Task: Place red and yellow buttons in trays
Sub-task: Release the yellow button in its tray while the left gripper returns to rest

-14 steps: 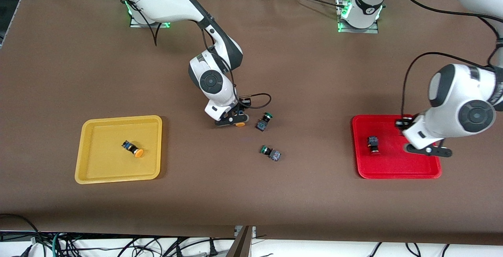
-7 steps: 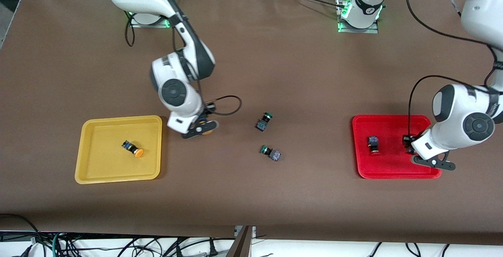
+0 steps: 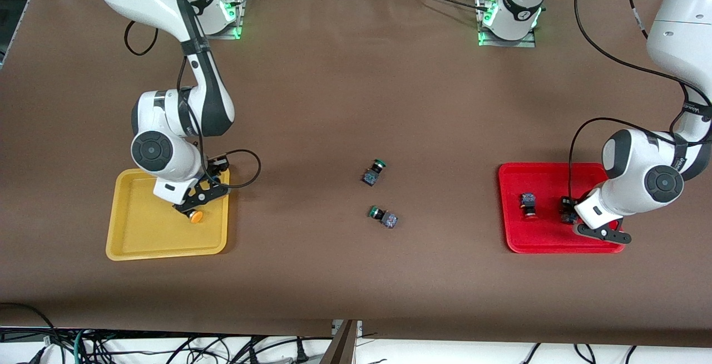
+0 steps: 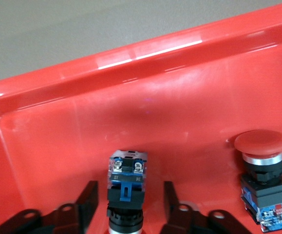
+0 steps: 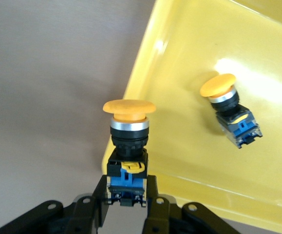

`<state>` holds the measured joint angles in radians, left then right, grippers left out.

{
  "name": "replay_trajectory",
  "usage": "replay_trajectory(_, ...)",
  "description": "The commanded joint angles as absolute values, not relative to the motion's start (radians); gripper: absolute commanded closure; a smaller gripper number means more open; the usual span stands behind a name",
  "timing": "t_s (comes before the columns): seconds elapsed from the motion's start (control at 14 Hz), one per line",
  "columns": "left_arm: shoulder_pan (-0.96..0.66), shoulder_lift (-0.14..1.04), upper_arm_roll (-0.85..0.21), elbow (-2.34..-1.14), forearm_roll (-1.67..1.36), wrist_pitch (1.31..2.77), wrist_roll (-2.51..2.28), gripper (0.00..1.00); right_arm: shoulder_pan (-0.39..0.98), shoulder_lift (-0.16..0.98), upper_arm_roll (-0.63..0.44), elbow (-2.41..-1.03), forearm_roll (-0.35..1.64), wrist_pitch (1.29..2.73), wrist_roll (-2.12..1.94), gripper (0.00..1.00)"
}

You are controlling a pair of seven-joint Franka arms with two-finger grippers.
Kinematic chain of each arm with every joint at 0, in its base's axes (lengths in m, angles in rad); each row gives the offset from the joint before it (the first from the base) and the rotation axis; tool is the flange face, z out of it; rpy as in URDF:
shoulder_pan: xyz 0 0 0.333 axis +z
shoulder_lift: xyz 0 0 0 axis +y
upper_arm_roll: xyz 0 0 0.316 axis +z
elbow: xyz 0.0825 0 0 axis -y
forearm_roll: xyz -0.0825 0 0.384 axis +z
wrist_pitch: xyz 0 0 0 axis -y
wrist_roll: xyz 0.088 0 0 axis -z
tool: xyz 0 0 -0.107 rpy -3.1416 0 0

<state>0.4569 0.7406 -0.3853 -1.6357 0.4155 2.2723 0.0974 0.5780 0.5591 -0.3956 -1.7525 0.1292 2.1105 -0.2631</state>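
A: Right gripper (image 5: pixel 127 187)?

B: It is clenching a yellow-capped button (image 5: pixel 128 126) by its dark body, hovering over the rim of the yellow tray (image 3: pixel 133 241). A second yellow button (image 5: pixel 231 109) is lying inside that tray.

A: Left gripper (image 4: pixel 128 187)?

B: It is sitting low in the red tray (image 3: pixel 545 244), released, with fingers (image 4: pixel 88 197) apart on either side of a dark-bodied button (image 4: pixel 126 170). A red-capped button (image 4: pixel 262 170) is lying just beside it. Two green-capped buttons (image 3: pixel 374 172) (image 3: pixel 384 216) are lying on the tabletop (image 3: pixel 356 102) between the trays.
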Motion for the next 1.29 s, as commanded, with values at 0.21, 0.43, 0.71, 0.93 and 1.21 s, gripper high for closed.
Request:
replay_trajectory(0.21, 0.469, 0.478, -0.408, -1.644, 0.410, 2.062, 0.163, 0.00, 0.540, 0.592, -0.388, -1.770, 0.140, 2.218, -0.276, 1.00)
replay_trajectory(0.43, 0.466, 0.373, -0.489, -1.600, 0.371, 1.914, 0.157, 0.00, 0.529, 0.624, -0.384, -1.770, 0.156, 2.250, -0.276, 0.71)
replay_trajectory(0.71, 0.463, 0.356, -0.546, -1.398, 0.335, 1.714, 0.152, 0.00, 0.517, 0.629, -0.383, -1.767, 0.207, 2.249, -0.319, 0.41)
replay_trajectory(0.93, 0.459, 0.339, -0.548, -1.278, 0.253, 1.554, 0.141, 0.00, 0.531, 0.583, -0.380, -1.744, 0.207, 2.180, -0.310, 0.41)
replay_trajectory(1.21, 0.239, 0.269, -0.285, -1.330, 0.082, 1.571, 0.008, 0.00, 0.568, 0.455, -0.379, -1.693, 0.207, 1.981, -0.227, 0.28)
